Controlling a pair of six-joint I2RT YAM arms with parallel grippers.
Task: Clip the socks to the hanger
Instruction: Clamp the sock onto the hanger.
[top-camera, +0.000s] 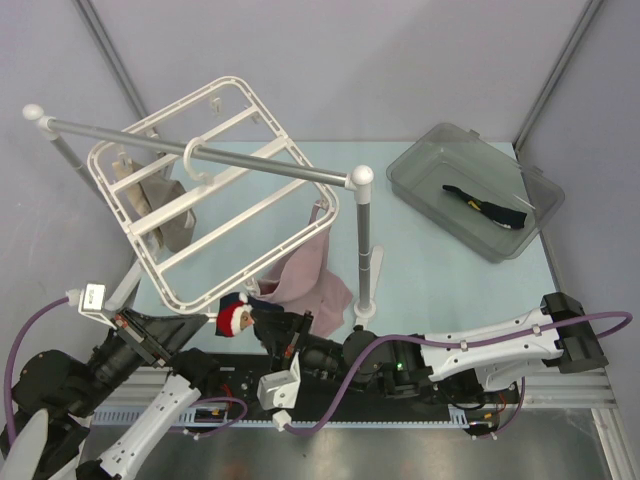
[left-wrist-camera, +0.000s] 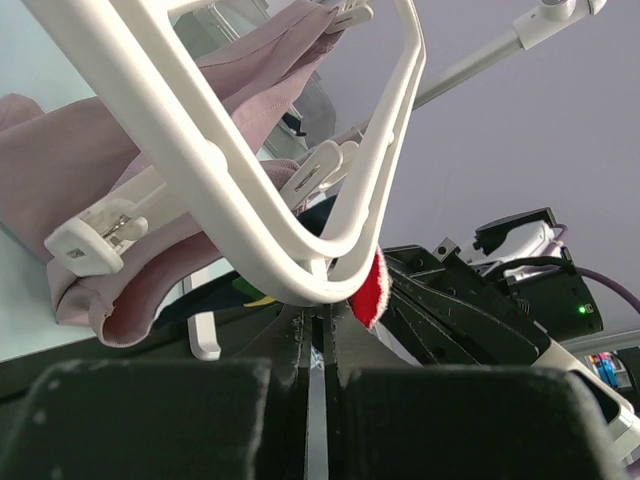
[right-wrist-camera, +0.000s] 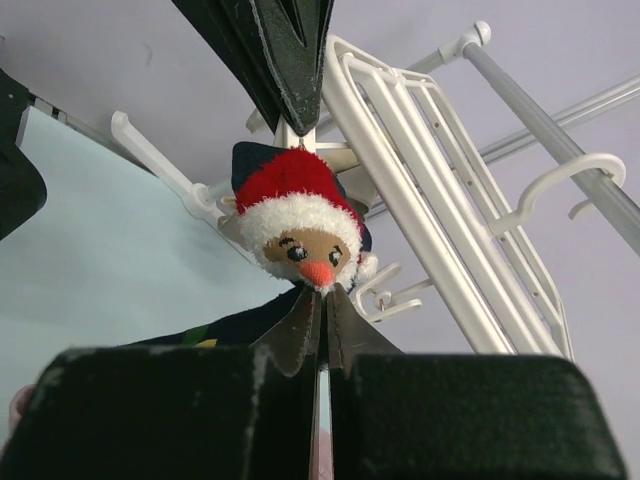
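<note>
My right gripper (right-wrist-camera: 318, 300) is closed on the dark navy sock with red-and-white Santa patch (right-wrist-camera: 297, 215). My left gripper (left-wrist-camera: 320, 315) is just under the near corner of the large white plastic drying hanger (left-wrist-camera: 185, 150), above the near edge of the pale blue table (top-camera: 430, 280). The second dark sock (top-camera: 485, 207) lies in the grey plastic bin (top-camera: 430, 160) at the far right corner.

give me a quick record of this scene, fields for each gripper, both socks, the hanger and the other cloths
left gripper: fingers nearly closed just under the hanger's near corner; what they pinch is unclear
right gripper: shut on the santa sock, just below the face
santa sock: held up at the hanger's near corner
second sock: lying in the grey bin, untouched
hanger: hooked on the silver rail, tilted
pink cloth: hanging from the hanger
beige cloth: hanging at its left side
</note>
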